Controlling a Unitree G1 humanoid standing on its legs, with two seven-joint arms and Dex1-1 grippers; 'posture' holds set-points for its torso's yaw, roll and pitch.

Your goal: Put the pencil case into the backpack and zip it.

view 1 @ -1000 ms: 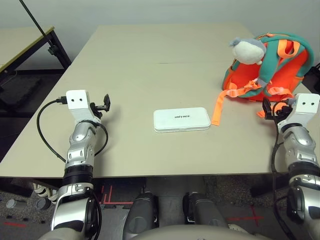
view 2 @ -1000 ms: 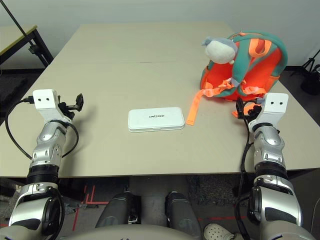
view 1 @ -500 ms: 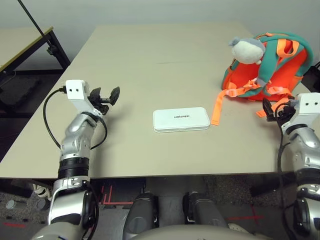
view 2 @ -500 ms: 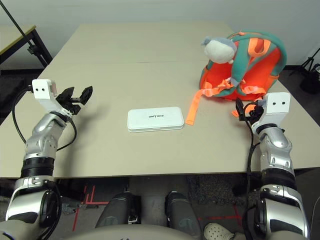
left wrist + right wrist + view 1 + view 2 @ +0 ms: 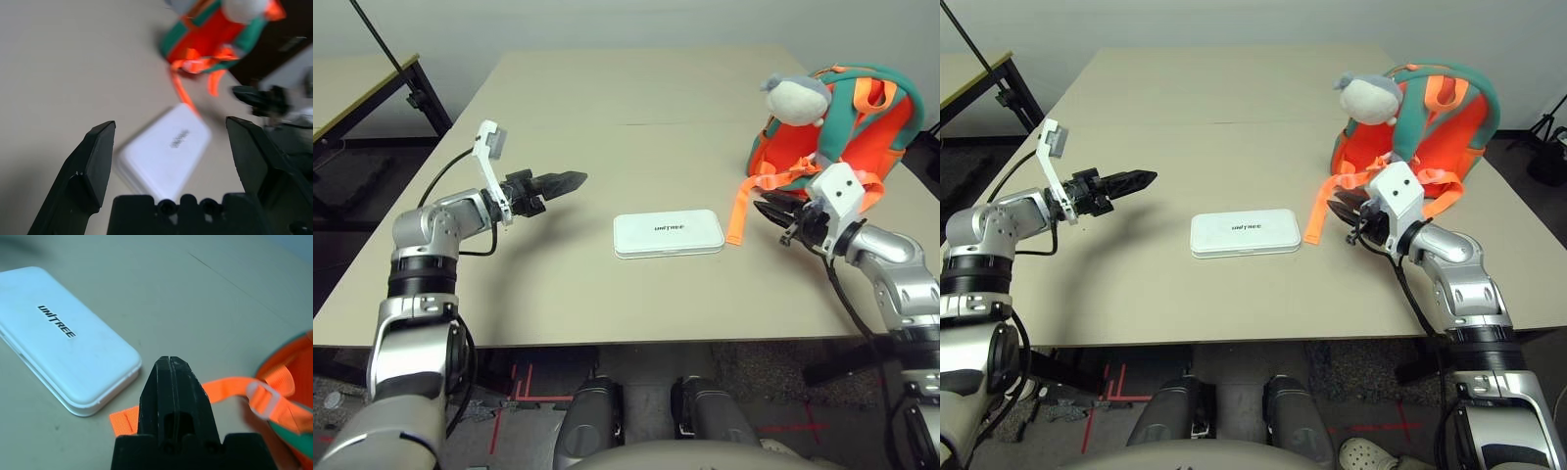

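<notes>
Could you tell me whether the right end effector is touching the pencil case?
Apart. In the left eye view, bare tabletop and an orange strap separate the right end effector from the pencil case.

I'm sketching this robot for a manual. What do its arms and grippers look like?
Silver, jointed metal forearms with black bands. Each wrist carries a small white box and a looping black cable. The left gripper and right gripper each have two black, tapering, pointed fingers.
</notes>
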